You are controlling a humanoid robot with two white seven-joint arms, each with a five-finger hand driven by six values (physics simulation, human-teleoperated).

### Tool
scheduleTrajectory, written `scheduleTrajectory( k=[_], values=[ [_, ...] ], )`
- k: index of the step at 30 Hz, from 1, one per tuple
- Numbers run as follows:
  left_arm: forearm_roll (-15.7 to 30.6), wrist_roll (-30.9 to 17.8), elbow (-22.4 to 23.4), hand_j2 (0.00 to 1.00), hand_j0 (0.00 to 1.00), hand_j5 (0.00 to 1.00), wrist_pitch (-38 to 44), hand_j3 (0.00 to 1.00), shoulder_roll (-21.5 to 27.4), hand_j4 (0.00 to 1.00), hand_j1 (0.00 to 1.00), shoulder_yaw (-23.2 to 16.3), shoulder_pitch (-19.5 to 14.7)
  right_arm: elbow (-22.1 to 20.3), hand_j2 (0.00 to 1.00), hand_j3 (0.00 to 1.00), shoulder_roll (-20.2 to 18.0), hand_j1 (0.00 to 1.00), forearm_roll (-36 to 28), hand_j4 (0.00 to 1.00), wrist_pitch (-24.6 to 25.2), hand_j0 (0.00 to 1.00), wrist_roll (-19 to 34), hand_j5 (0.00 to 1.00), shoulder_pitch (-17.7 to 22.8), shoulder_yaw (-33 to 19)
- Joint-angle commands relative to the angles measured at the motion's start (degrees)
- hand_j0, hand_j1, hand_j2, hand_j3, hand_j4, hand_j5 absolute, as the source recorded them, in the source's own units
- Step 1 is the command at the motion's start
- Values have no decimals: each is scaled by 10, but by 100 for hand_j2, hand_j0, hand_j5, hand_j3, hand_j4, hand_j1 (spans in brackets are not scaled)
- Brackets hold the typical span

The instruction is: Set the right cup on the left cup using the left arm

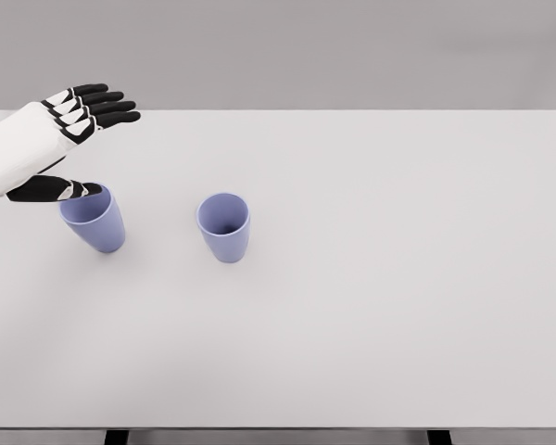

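Observation:
Two blue-violet cups stand upright on the white table (371,306). The left cup (94,222) is near the table's left side, and the right cup (224,226) stands a short way to its right, near the middle. My left hand (91,144) comes in from the left edge and hovers above and behind the left cup. Its fingers (102,105) are stretched out and spread, holding nothing. The thumb (60,189) reaches over the left cup's rim and hides part of it. The right cup is untouched, well clear of the hand.
The table's far edge runs along the top of the view and its front edge near the bottom. Dark table legs (117,436) show beneath the front edge.

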Motion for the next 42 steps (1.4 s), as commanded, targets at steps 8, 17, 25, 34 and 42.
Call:
scheduleTrajectory(
  k=[8,17,25,34,42],
  values=[
    [4,-1,0,100,100,100,0,100,5,100,100,0,-1,2,100,100,0,100,1,100,2,100,0,100,1,3],
    [5,0,-1,100,100,100,0,100,30,100,100,-7,-6,2,100,100,0,100,1,100,2,100,0,100,1,3],
    [9,-2,-1,100,100,100,0,100,61,100,100,-296,-255,2,100,100,0,100,1,100,2,100,-1,100,1,3],
    [48,-3,-2,100,100,100,0,100,51,100,100,-630,-566,2,100,100,0,100,1,100,2,100,-1,100,1,3],
    [86,-6,-6,100,100,100,0,100,23,100,100,-727,-657,2,100,100,0,100,1,100,2,100,0,100,1,3]
  ],
)
